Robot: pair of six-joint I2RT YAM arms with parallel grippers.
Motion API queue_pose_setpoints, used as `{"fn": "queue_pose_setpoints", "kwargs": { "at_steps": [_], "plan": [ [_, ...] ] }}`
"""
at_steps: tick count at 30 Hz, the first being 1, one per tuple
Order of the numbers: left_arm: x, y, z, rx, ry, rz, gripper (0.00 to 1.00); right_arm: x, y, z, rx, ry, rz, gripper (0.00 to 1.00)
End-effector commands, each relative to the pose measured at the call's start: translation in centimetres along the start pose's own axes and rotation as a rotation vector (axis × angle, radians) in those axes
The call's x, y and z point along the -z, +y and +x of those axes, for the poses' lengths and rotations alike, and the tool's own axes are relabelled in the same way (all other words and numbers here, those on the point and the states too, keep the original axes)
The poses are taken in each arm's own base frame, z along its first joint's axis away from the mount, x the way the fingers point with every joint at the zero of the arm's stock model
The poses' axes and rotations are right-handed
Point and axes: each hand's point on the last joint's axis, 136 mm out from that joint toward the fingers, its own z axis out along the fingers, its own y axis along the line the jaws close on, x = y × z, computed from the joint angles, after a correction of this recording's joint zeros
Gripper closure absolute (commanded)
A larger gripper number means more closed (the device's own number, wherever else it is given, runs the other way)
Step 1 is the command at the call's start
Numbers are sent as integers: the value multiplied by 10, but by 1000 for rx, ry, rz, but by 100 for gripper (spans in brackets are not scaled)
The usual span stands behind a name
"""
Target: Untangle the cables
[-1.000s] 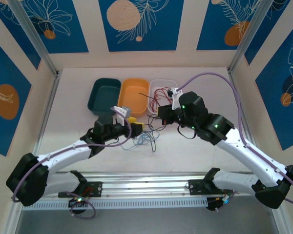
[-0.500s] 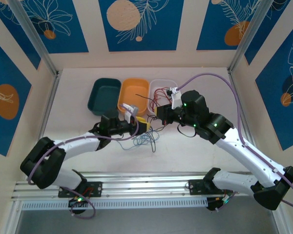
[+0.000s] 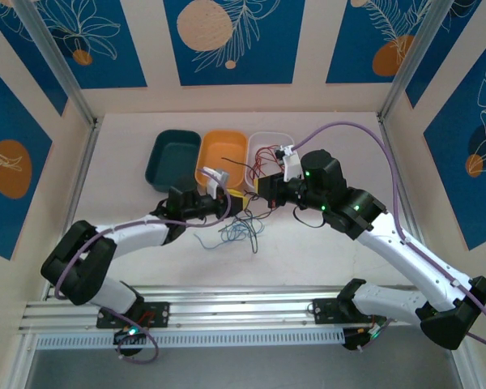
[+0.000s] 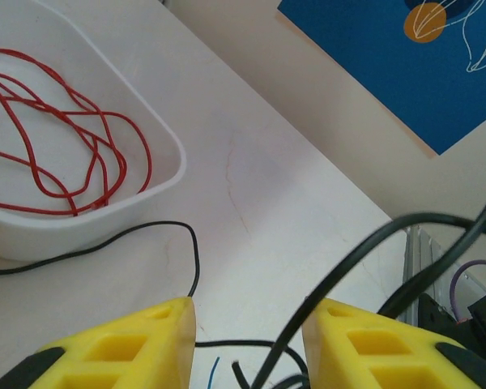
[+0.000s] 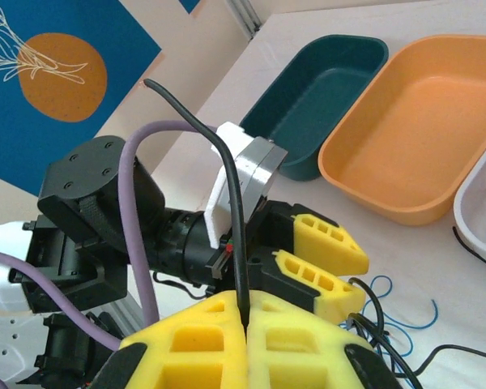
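The right gripper [image 5: 246, 322] has its yellow fingers pressed together on a black cable [image 5: 229, 186], which rises steeply from the pinch and bends away at its free end. Just beyond it, the left gripper [image 4: 248, 344] holds its jaws partly apart; a second black strand arcs up through the gap, and I cannot tell whether it touches either pad. Below both grippers, blue cable [image 3: 240, 231] and more black wire lie in loose loops on the table [image 3: 130, 190]. Farther back stand three trays in a row, rim to rim: a teal tray [image 3: 159, 152], an orange tray [image 3: 223, 154], and a white tray [image 4: 166, 158] holding overlapping loops of red cable [image 4: 65, 134].
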Motion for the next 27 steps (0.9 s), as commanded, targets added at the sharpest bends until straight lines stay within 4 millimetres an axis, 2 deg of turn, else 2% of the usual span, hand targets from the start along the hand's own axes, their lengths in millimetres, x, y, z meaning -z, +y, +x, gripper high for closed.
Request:
{"fn": "queue_pose_setpoints", "kwargs": {
  "at_steps": [1, 6, 14, 23, 27],
  "plan": [
    [-3, -3, -7, -40, 18, 27, 61, 1, 5, -2, 9, -11, -34, 100],
    [-9, -1, -6, -35, 22, 39, 60, 1, 8, 0, 4, -10, -56, 100],
    [-24, -17, 1, -65, 45, 109, 59, 1, 5, 4, -17, -8, -55, 100],
    [-28, -38, 7, -93, 53, 205, 57, 12, -4, 4, -17, -48, -15, 100],
    [-31, -50, 10, -102, 75, 279, 55, 11, -11, 5, -32, -49, 2, 100]
  ]
}}
